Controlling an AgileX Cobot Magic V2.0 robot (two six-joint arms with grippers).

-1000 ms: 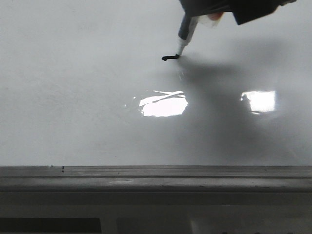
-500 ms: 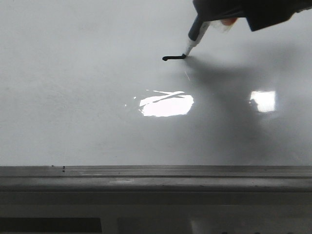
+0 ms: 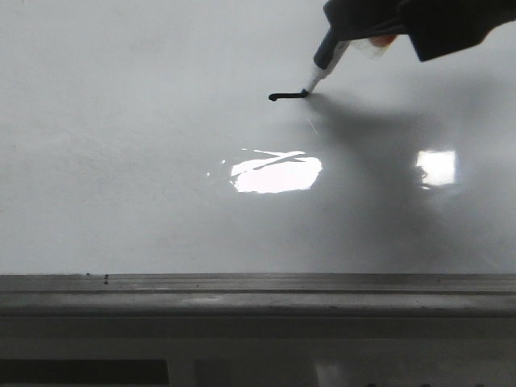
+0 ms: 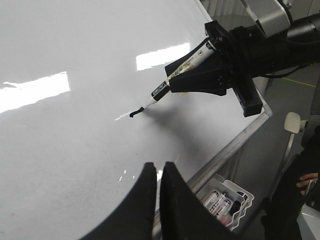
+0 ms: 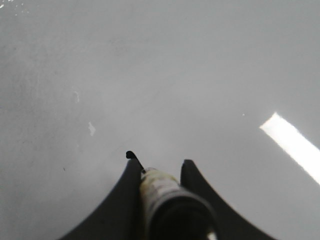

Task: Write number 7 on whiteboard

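Note:
The whiteboard [image 3: 121,161] is a glossy pale grey sheet filling most of every view. A short black bar with a small hook at its left end [image 3: 286,96] is all that shows of the number 7. My right gripper [image 3: 363,24] is shut on a black-and-white marker [image 3: 326,55], whose tip touches the bar's right end. In the right wrist view the marker [image 5: 161,189] sits between the fingers of the right gripper [image 5: 160,167], with the hook [image 5: 131,155] just ahead. My left gripper [image 4: 157,167] hovers over the board [image 4: 60,140], shut and empty, watching the marker [image 4: 167,86].
The board's grey metal frame [image 3: 242,294] runs along the near edge. Bright glare patches [image 3: 276,173] lie below the stroke. Off the board's edge, a white tray [image 4: 240,186] holds several markers. A person's hand [image 4: 307,182] shows at the side.
The marker tip slid right along the board, lengthening the black bar from a short hook. In the last half second it barely moved.

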